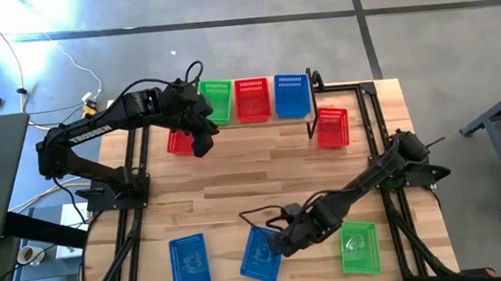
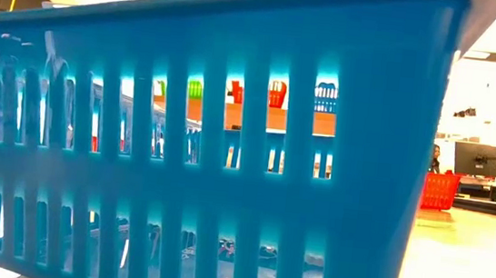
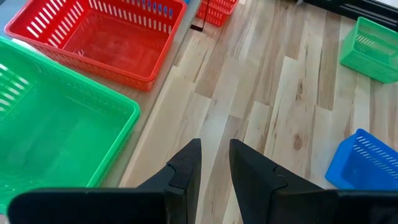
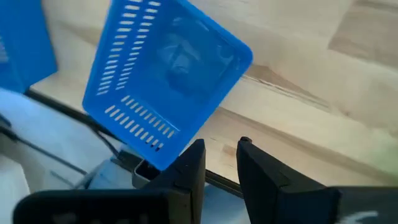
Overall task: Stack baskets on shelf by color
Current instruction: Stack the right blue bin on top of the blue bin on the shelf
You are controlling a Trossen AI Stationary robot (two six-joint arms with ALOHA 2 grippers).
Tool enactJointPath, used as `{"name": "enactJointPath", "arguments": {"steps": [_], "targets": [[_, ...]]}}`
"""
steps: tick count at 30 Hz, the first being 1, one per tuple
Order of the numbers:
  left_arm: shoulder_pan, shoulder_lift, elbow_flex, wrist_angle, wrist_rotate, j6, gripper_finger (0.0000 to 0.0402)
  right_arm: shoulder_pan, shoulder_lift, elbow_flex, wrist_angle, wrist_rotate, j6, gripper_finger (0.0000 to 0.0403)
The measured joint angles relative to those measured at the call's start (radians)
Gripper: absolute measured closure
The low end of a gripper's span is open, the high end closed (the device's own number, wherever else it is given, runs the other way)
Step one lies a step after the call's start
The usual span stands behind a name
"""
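On the shelf (image 1: 258, 120) at the desk's far edge, one green, one red and one blue basket were set. The right gripper (image 1: 282, 243), slightly parted and empty, was held beside a blue basket (image 1: 260, 254) at the near edge, judged the next pick; a grasp on its rim was called for. The left gripper (image 1: 200, 127), likewise parted and empty, was held near the shelf.

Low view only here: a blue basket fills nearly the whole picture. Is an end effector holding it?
Observer: No. The right end effector is beside that blue basket, fingers slightly apart with nothing between them.
Operator: Where's the left one?
Observer: The left end effector is near the shelf, next to a red basket on the table.
Operator: What's on the shelf?
Observer: Three in a row: green shelf basket, red shelf basket, blue shelf basket.
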Motion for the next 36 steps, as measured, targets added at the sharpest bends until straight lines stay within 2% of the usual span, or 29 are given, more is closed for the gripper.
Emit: {"name": "enactJointPath", "arguments": {"steps": [4, 25, 36], "targets": [[0.0, 0.0, 0.0, 0.0, 0.0, 0.0, 0.0326, 0.001, 0.021, 0.0, 0.0, 0.002, 0.098, 0.0324], [0.0, 0.0, 0.0, 0.001, 0.0, 0.013, 0.0326, 0.008, 0.112, 0.0, 0.125, 0.017, 0.185, 0.0324], [0.0, 0.0, 0.0, 0.001, 0.0, 0.02, 0.0326, 0.018, 0.114, 0.0, 0.11, 0.046, 0.211, 0.0324]]}}
